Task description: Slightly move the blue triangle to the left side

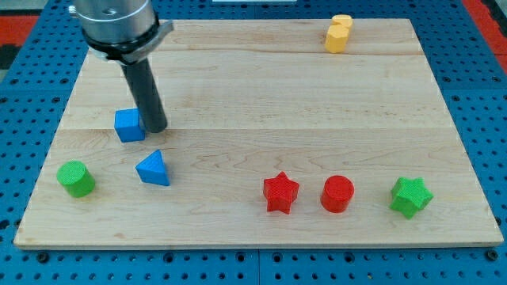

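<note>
Blue cube sat nearest | blue triangle (153, 169) lay below my tip (156, 127) | tip touched blue cube (129, 125) | no claw fitted, state untellable

Pale wooden board (261, 87) on blue pegboard surface (24, 87)

Two blue blocks (129, 125) (153, 169), two green (76, 178) (410, 196), two red (280, 192) (337, 194), two yellow (338, 35).

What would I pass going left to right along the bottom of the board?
Green cylinder → blue triangle → red star → red cylinder → green star.
</note>
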Controlling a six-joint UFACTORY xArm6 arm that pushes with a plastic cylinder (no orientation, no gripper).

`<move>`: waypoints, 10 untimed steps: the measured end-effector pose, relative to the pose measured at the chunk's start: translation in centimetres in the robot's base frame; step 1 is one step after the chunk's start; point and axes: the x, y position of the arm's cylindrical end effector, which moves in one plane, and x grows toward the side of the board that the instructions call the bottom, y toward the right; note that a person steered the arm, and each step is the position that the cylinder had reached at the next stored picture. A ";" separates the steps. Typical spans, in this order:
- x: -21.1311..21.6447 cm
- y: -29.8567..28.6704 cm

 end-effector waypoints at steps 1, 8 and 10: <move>1.3 -2.3; 8.5 6.5; 7.4 2.4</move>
